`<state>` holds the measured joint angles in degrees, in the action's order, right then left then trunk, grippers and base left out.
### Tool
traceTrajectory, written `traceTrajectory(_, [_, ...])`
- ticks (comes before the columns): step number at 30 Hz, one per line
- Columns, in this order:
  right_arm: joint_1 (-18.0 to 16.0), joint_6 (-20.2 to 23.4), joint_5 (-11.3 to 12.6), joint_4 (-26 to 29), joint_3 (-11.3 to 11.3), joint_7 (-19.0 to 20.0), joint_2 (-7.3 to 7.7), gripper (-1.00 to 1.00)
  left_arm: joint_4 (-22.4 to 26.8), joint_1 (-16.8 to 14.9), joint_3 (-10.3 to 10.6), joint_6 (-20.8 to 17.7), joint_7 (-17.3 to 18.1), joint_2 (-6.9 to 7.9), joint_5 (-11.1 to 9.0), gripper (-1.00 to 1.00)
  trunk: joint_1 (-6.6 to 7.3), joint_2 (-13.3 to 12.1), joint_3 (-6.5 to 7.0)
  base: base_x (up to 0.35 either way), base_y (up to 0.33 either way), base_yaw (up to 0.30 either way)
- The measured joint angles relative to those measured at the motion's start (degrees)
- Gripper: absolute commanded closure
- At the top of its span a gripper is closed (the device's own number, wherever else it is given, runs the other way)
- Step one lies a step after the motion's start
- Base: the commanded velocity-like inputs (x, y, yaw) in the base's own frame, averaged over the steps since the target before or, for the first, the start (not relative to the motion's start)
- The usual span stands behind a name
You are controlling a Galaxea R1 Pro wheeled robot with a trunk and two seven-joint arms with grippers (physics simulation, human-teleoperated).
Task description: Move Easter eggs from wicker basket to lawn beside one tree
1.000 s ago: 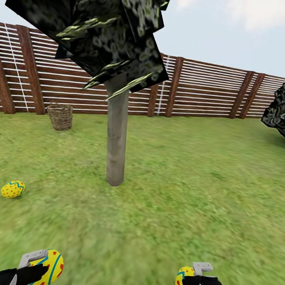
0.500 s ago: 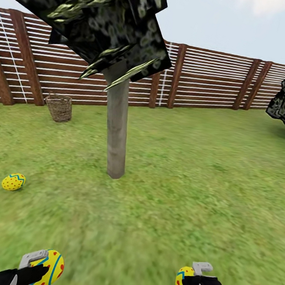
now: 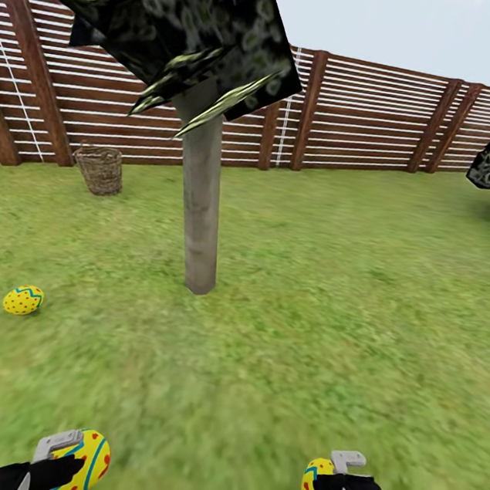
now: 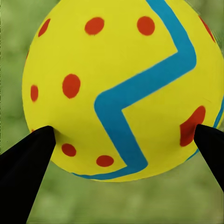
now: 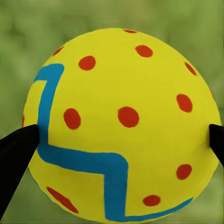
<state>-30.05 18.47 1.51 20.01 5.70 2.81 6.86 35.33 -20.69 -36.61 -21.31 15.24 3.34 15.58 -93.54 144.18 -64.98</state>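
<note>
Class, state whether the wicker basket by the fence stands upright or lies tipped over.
Upright: the wicker basket rests on the lawn with its open rim facing up, beside the fence.

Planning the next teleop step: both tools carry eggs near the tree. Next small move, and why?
Probably roll a little closer to the tree, then lower an egg. The left tool and right tool each grip an egg, one egg already lies on the lawn left of the trunk, and grass separates the tools from it.
</note>
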Motion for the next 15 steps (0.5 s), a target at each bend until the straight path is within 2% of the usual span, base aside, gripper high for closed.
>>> traceTrajectory(5, [0.0, 0.0, -0.01, 0.0, 0.01, -0.01, -0.06, 1.0, 0.0, 0.0, 0.0, 0.0, 0.0, -0.02, 0.0, 1.0, -0.13, 0.07, -1.11, 0.0, 0.0, 0.0])
traceTrajectory(11, [0.0, 0.0, -0.04, 0.0, 0.01, 0.02, -0.07, 1.0, 0.03, 0.01, 0.0, 0.08, 0.09, -0.03, -0.03, 1.0, -0.13, 0.07, -1.12, 0.001, 0.0, 0.0])
traceTrajectory(15, [0.0, 0.0, 0.0, 0.0, 0.01, -0.01, -0.12, 1.0, -0.09, 0.0, 0.0, 0.01, 0.17, -0.03, -0.09, 1.0, -0.1, 0.07, -1.11, 0.261, 0.0, 0.0])
